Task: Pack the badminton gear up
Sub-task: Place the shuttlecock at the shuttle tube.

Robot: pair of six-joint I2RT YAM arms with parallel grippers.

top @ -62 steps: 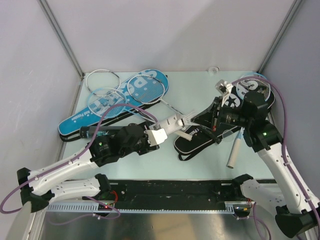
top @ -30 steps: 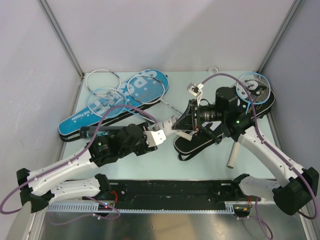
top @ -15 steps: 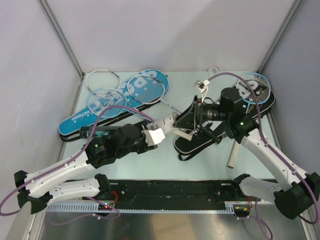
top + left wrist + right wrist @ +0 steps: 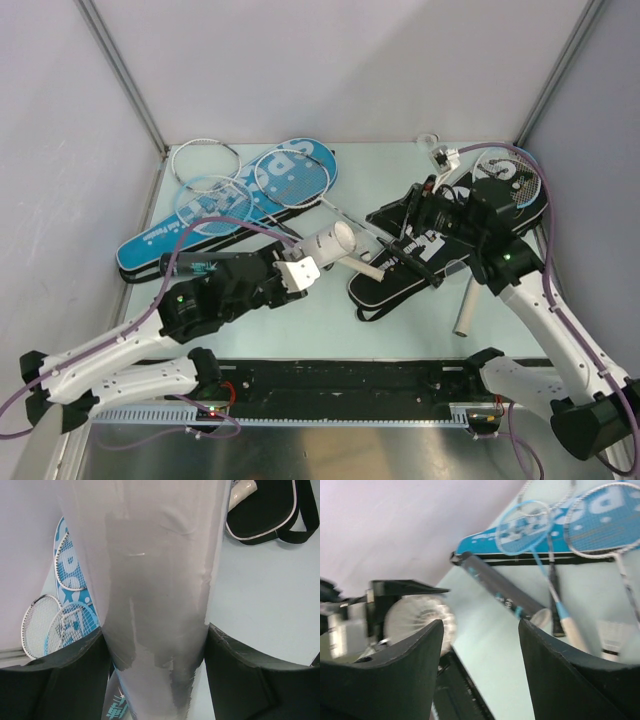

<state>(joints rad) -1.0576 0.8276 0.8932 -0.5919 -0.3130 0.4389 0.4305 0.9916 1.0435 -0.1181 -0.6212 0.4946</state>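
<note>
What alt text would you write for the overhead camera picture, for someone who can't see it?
The left gripper clamps a white tube, its open end facing the open right gripper above a black racket cover. Rackets lie on a blue cover at back left.

Rackets (image 4: 232, 188) crowd the far left; table (image 4: 322, 326) lies open front centre

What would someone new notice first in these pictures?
The white tube stands out first, clamped in the left gripper at the centre, its open end facing the open right gripper. At the back left, several rackets lie piled on a blue cover. A black cover lies at the right.
</note>
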